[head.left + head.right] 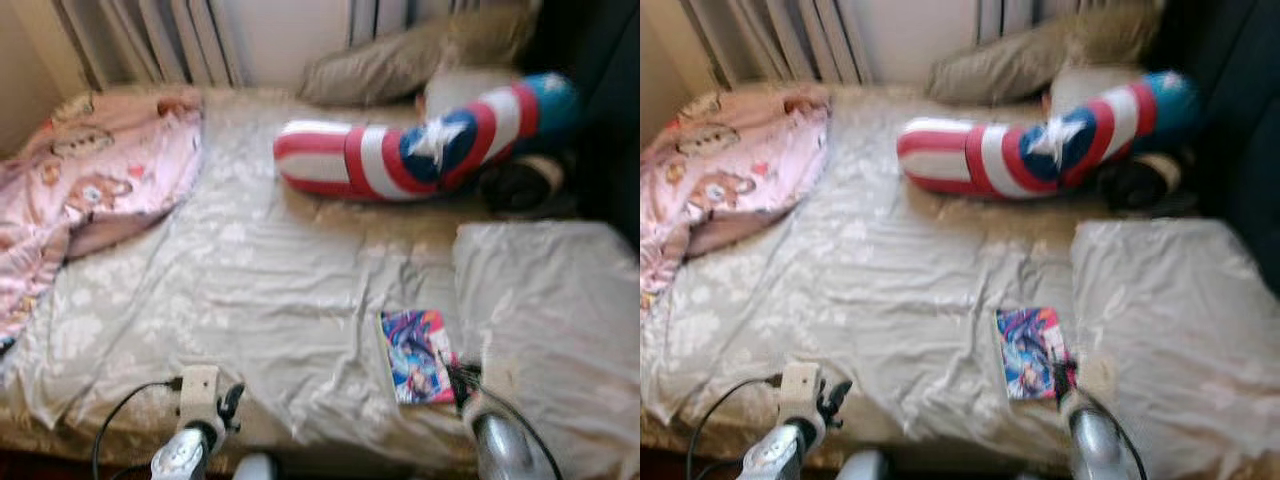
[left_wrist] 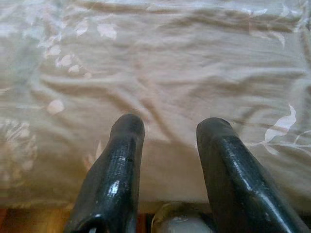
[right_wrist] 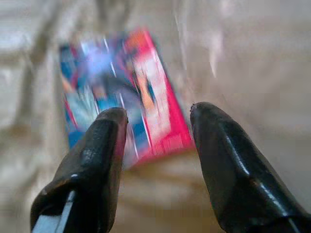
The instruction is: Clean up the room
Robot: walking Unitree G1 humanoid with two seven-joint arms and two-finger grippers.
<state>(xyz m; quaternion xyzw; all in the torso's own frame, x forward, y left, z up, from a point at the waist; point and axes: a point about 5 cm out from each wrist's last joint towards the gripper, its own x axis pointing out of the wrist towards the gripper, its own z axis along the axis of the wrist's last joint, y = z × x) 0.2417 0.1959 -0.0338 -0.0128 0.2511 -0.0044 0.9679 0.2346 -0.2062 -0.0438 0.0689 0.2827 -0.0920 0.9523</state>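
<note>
A colourful picture book (image 1: pixel 415 355) lies flat on the beige floral bed sheet (image 1: pixel 250 290) near the bed's front edge. My right gripper (image 3: pixel 158 114) hovers open just above the book's (image 3: pixel 121 92) near corner, its fingers apart with nothing between them. In the head views the right arm (image 1: pixel 495 440) comes up at the lower right, beside the book. My left gripper (image 2: pixel 170 128) is open over bare sheet at the bed's front edge; its arm (image 1: pixel 200 430) shows at the lower left.
A red, white and blue star-patterned bolster (image 1: pixel 420 145) lies across the bed's far side, with a grey pillow (image 1: pixel 380 65) behind it. A pink blanket (image 1: pixel 90 180) is bunched at the left. A folded sheet-covered cushion (image 1: pixel 550 320) lies at the right.
</note>
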